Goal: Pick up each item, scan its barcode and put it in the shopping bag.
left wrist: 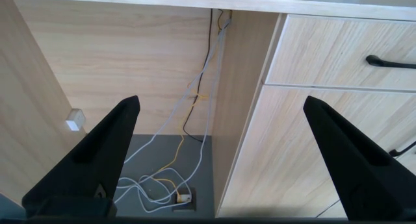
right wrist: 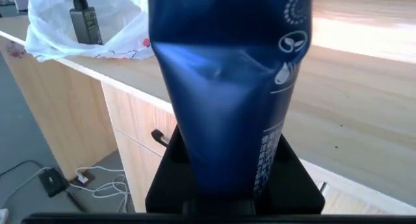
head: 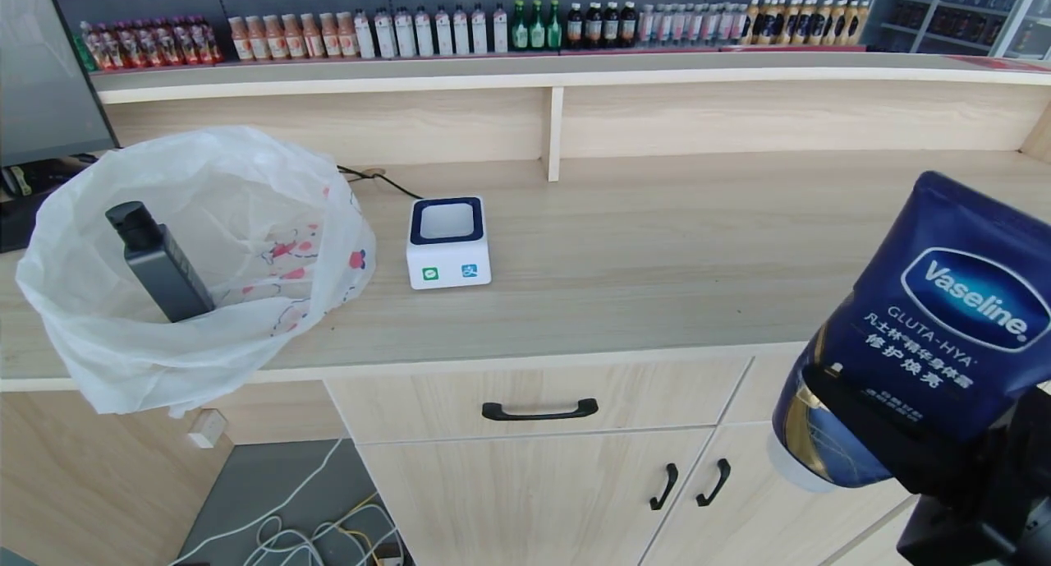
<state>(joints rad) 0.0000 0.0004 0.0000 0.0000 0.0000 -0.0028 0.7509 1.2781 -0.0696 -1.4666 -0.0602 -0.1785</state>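
A dark blue lotion tube [head: 936, 319] with a white cap at its lower end is held at the lower right, in front of the counter edge; my right gripper [head: 944, 459] is shut on it. The same lotion tube [right wrist: 227, 87] rises between the right gripper's jaws [right wrist: 224, 178]. A white plastic shopping bag [head: 197, 254] sits on the counter's left end with a grey bottle [head: 160, 262] standing inside. The white barcode scanner box [head: 448, 242] with a blue-rimmed top stands mid-counter. My left gripper [left wrist: 221, 159] hangs open below the counter, with nothing between its fingers.
A wooden counter [head: 657, 246] with a raised back shelf [head: 550, 73] carries rows of bottles. Drawers and doors with black handles [head: 539, 411] sit below. Cables [left wrist: 166, 185] lie on the floor under the counter's open bay. A monitor [head: 41, 73] stands at the far left.
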